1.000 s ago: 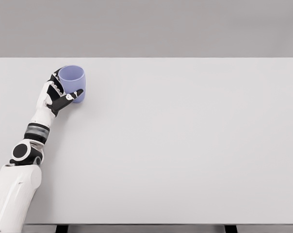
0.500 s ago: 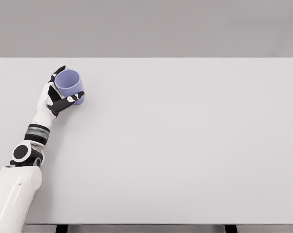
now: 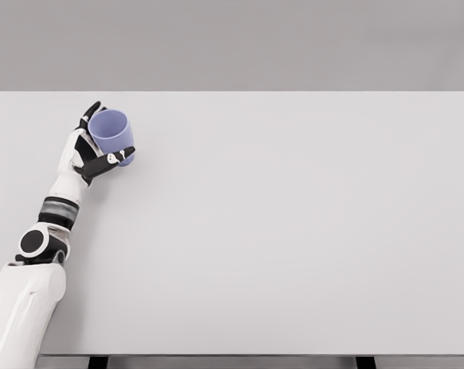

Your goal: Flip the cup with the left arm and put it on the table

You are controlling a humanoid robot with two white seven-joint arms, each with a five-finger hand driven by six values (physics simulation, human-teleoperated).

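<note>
The left robot hand (image 3: 87,151) is opening around the lavender cup (image 3: 113,135) (mouth upward) on the table (image 3: 293,231).

One head-mounted view looks down and forward over the table (image 3: 293,231), set back enough to show nearly its whole top; the left hand (image 3: 86,154) sits far-left, perhaps slightly small.

Head view. The white upper left arm (image 3: 17,315) is cut off by the lower left corner of the frame. The pale grey rectangular worktop (image 3: 293,231) runs past both side edges. The black-and-white left robot hand (image 3: 90,150) covers the near left wall of the lilac plastic cup (image 3: 113,134); its far fingers stretch out past the cup's upper left side. Two dark supports (image 3: 98,362) beneath the worktop are cropped at the bottom edge.
</note>
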